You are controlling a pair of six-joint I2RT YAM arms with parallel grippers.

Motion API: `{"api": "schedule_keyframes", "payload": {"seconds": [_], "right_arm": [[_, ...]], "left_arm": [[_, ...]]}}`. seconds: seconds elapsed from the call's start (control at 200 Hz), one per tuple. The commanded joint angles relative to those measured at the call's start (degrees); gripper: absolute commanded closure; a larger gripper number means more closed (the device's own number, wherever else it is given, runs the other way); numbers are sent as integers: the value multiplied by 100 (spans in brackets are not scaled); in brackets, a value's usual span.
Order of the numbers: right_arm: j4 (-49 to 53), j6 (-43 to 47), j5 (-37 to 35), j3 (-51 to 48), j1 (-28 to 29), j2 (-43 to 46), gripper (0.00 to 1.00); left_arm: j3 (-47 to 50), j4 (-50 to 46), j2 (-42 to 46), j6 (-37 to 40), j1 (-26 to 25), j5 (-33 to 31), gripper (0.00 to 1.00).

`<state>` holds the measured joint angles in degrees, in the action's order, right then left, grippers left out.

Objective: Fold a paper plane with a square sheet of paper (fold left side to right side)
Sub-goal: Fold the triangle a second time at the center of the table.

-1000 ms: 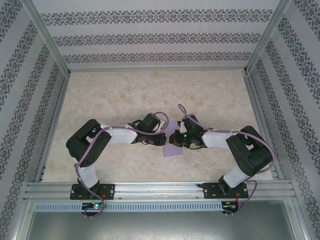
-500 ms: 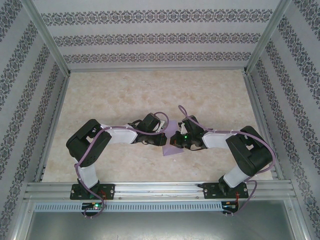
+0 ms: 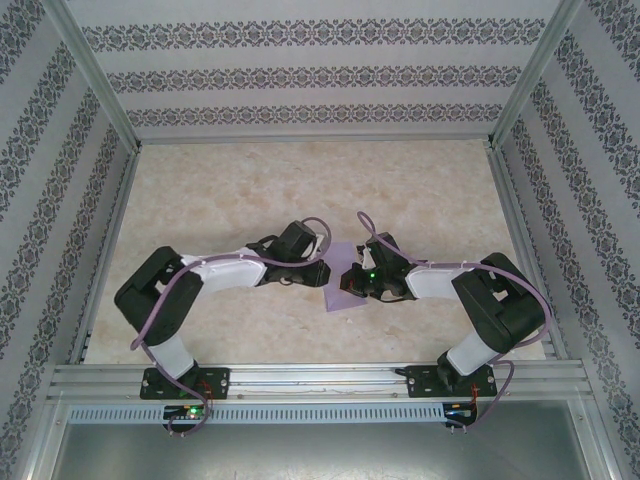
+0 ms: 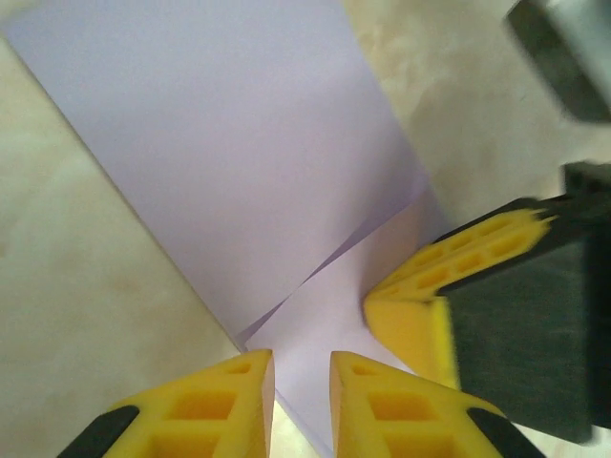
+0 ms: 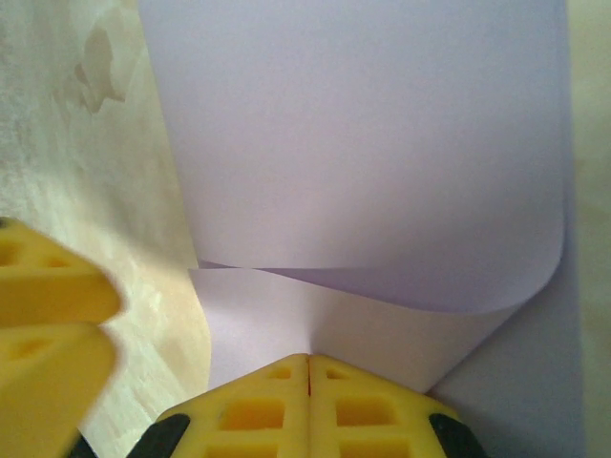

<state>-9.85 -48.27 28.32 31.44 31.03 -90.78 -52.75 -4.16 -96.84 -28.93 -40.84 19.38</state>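
Observation:
The square sheet of paper (image 3: 343,296) is lavender and lies partly folded between the two arms at mid-table. Its upper flap (image 4: 220,143) overlaps a lower layer, and in the right wrist view the flap (image 5: 363,143) curls over loosely at the right. My left gripper (image 3: 322,268) hovers at the sheet's left edge. Its jaws (image 4: 302,401) stand slightly open, with the paper's edge running through the gap. My right gripper (image 5: 307,367) is shut, and the lower layer puckers up into its fingertips. Its yellow finger (image 4: 410,305) shows beside the left jaws.
The beige marbled tabletop (image 3: 300,190) is enclosed by patterned walls and aluminium posts. A metal rail (image 3: 320,380) runs along the near edge and carries both arm bases. The two grippers sit a few centimetres apart over the paper.
My left gripper's jaws have parted from shut to a small gap. The left arm's elbow has swung out to the left and lower. The right arm has stayed put.

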Motion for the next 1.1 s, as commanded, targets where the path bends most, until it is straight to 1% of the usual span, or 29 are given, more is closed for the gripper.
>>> {"api": "schedule_keyframes", "payload": {"seconds": [0.0,0.095,0.24,0.39,0.485,0.73,1.094], "right_arm": [[343,-11,-265,-195,53,-37,100],[326,-26,-265,-209,50,-5,100],[322,-31,-261,-215,53,17,100],[313,-25,-265,-226,53,1,100],[317,-22,-248,-217,53,-27,100],[308,-15,-212,-209,53,-71,100],[308,11,-164,-200,51,-124,100]], "left_arm": [[7,-387,473,-128,103,-125,78],[116,-453,725,-253,94,143,80],[518,71,929,-784,1,845,85],[667,613,765,-1242,-182,1410,87],[669,953,520,-1451,-264,1604,88],[440,1170,-122,-1532,-414,1702,90],[652,1208,-381,-1563,-433,1526,90]]}}
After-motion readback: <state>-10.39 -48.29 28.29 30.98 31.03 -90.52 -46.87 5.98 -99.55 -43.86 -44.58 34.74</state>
